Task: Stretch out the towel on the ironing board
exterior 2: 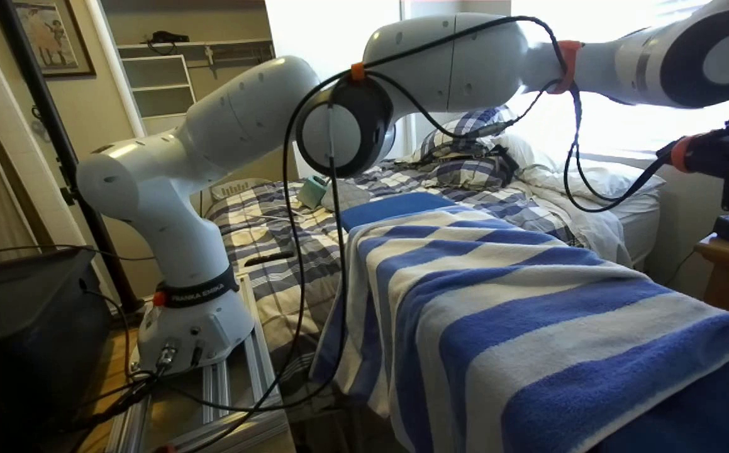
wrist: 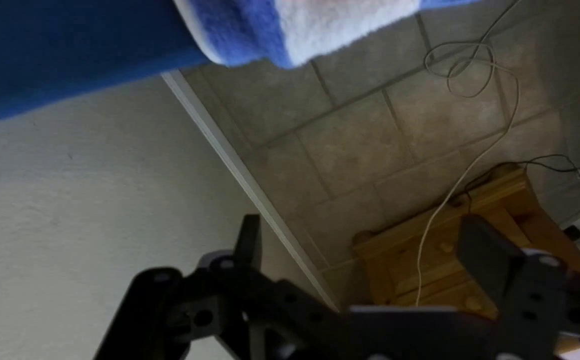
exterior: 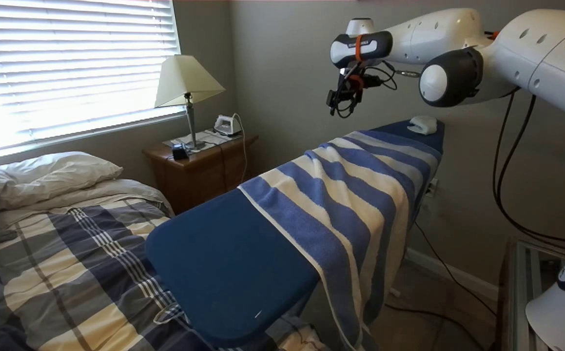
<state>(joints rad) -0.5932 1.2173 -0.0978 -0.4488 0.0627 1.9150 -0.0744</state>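
The blue and cream-white striped towel [exterior: 306,204] lies across the dark blue ironing board [exterior: 228,258], with folds running over its top. One side hangs far down toward the robot base, also seen in an exterior view [exterior 2: 484,352]. The board's square end is bare. In the wrist view a towel corner [wrist: 315,30] hangs slightly over the edge of the board [wrist: 69,55]. My gripper [wrist: 360,222] is open and empty, its fingers wide apart. In an exterior view the gripper [exterior: 339,108] is in the air above and beyond the board's far long edge, apart from the towel.
A small white folded thing [exterior: 423,125] sits on the board's tapering end. A wooden nightstand [exterior: 199,165] with a lamp [exterior: 185,80] and an iron [exterior: 227,125] stands beyond the board. The plaid bed [exterior: 68,258] is alongside. A wall [wrist: 94,225] is near the gripper.
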